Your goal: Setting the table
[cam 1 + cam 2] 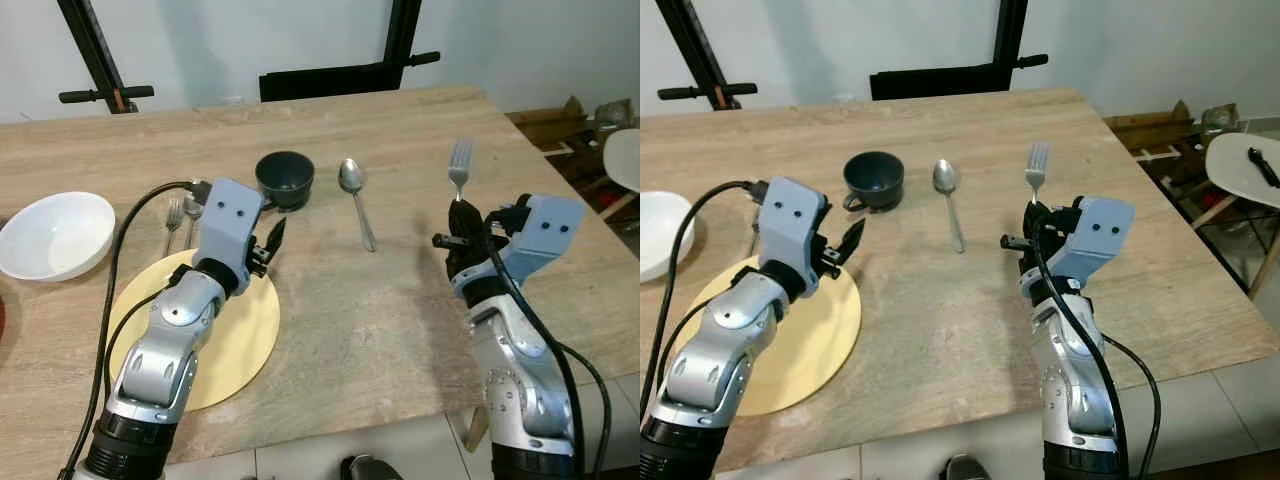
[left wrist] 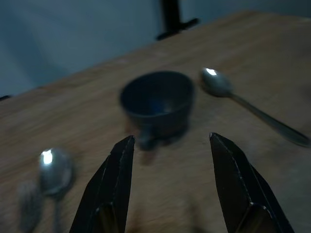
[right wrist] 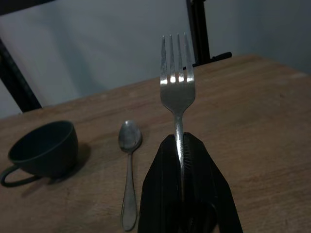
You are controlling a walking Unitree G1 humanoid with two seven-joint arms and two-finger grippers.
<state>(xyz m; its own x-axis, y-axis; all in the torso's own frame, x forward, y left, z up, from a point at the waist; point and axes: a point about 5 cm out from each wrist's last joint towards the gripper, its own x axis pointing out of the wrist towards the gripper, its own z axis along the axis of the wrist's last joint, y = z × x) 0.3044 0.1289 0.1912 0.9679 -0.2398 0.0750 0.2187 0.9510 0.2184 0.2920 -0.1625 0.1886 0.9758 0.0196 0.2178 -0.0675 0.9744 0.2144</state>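
Note:
A silver fork point(image 1: 459, 166) stands out above the wooden table point(image 1: 400, 300), its handle pinched in my shut right gripper point(image 1: 461, 215); its tines point(image 3: 177, 73) point up. My left gripper point(image 1: 272, 240) hovers open over the edge of a yellow plate point(image 1: 245, 335), aimed at a dark blue cup point(image 1: 285, 178) just beyond it. A spoon point(image 1: 356, 200) lies on the table between cup and fork. Another spoon point(image 2: 53, 167) and a fork point(image 1: 173, 222) lie left of the cup, partly behind my left arm.
A white bowl point(image 1: 55, 235) rests at the table's left edge. A dark chair back point(image 1: 330, 78) and black stand legs point(image 1: 95, 60) are beyond the far edge. A white side table point(image 1: 1245, 165) and clutter sit to the right.

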